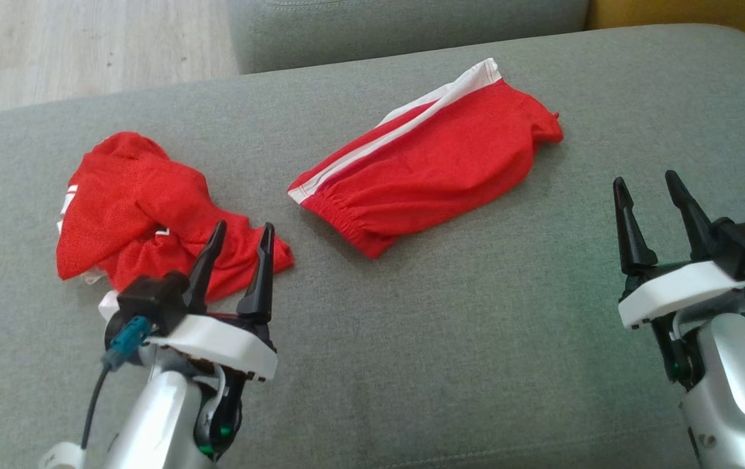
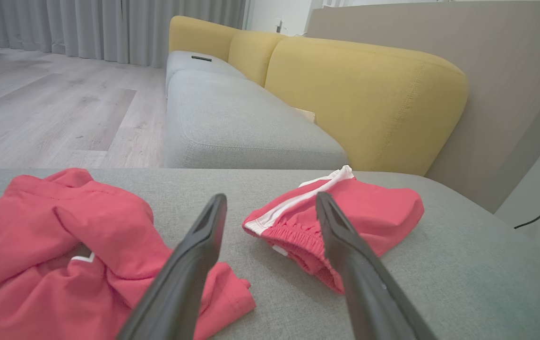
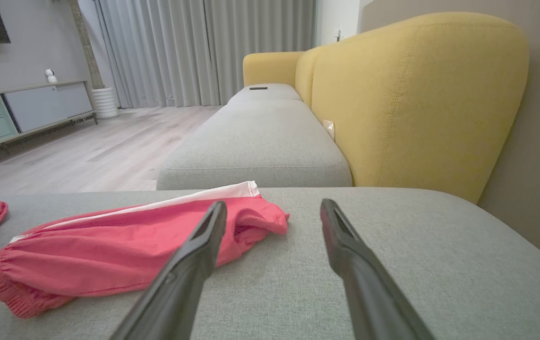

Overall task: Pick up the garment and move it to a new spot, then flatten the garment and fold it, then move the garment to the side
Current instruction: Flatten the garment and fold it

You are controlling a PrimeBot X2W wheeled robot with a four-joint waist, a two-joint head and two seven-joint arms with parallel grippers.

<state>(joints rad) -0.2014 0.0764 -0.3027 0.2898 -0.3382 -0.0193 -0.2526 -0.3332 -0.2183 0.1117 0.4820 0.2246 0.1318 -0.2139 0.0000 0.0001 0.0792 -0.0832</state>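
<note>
Left gripper point(image 1: 245, 226) and right gripper point(image 1: 644, 178) stand wide open, empty — in the head view, crumpled red garment point(image 1: 131, 202) lies at 9 o'clock, red shorts point(image 1: 424, 163) at 12 o'clock.

Light is even and diffuse over the grey cushion point(image 1: 476, 339). The red shorts point(image 1: 431, 176) throw a faint, soft shadow along their near side. My head view is soft and grainy. Both wrist views render the red paler, bend lines near their borders, and blur my left end effector point(image 2: 270, 196) and right end effector point(image 3: 273, 202) nearest the lens. A pale sheen lies on the floor point(image 2: 52, 108).
</note>
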